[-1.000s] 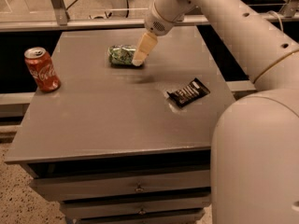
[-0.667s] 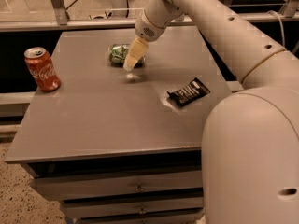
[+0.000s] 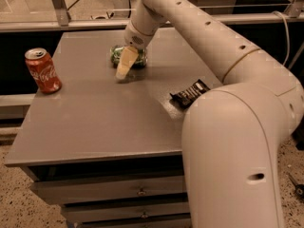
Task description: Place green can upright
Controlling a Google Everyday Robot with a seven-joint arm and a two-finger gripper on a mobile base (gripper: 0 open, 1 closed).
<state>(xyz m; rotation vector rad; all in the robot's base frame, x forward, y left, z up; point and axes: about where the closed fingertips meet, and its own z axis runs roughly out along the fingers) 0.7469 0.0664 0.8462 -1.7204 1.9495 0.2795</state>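
Note:
The green can (image 3: 117,55) lies on its side near the back middle of the grey table (image 3: 95,122). My gripper (image 3: 124,68) hangs right in front of it, its pale yellow fingers (image 3: 125,63) pointing down to the table top and covering the can's middle. The can's ends show on either side of the fingers. The white arm reaches in from the right foreground.
A red Coca-Cola can (image 3: 43,71) stands upright at the table's left edge. A dark snack wrapper (image 3: 190,92) lies at the right, close to the arm. Drawers sit below the table top. A rail and glass run behind the table.
My gripper has moved left and slightly toward the table front, now in front of the can's middle. The can and other objects have not moved.

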